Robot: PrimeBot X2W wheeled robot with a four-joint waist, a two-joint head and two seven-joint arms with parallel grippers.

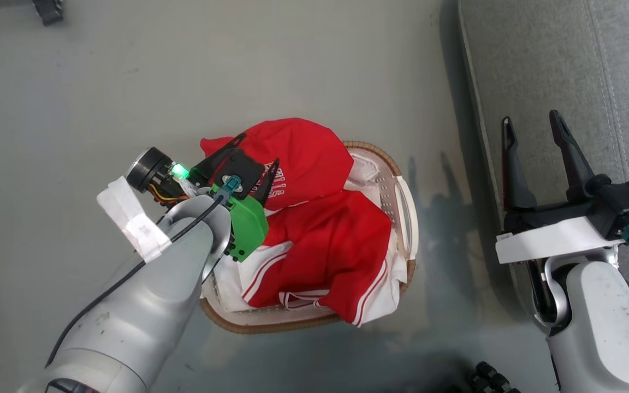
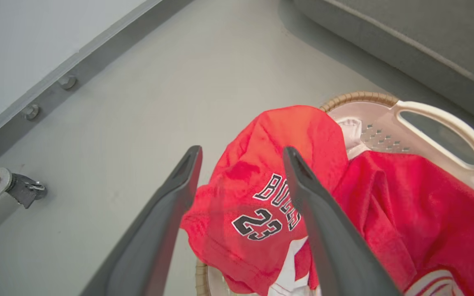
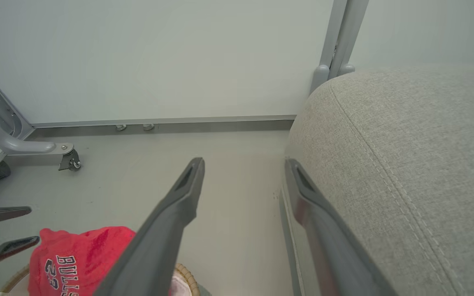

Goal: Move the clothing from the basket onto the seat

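While heaped in the basket (image 1: 402, 197) and not on the seat (image 1: 565, 65), all of the clothing: two red garments, one at each end. At the basket's far end, mounded high and spilling out past the brown woven rim, the "BULLS 23" jersey (image 1: 303, 153). At the basket's near end, crumpled over the white sheet (image 1: 223, 285), the striped garment (image 1: 336, 240), with its white-trimmed hem drooping over the near rim. Under the basket, smooth grey floor (image 1: 238, 65).

Above the basket's far-left rim, the left gripper (image 1: 260, 148), tilted toward the jersey, jaws spread wide and pinching nothing. Along its fingers in the left wrist view, the jersey (image 2: 253, 213) and its lettering framed between the two dark tips of the left gripper (image 2: 242, 150); touching the cloth or just clear of it, cannot tell. Beyond the jersey, the basket's pale handle (image 2: 442, 119), and past that the seat (image 2: 405, 37).

Right of the basket and well apart from it, the right gripper (image 1: 530, 117), over the seat's rounded edge, jaws likewise spread and empty. Past its own fingers in the right wrist view, the seat's stitched seam (image 3: 405, 164) on one side, the jersey (image 3: 80, 250) low on the other.
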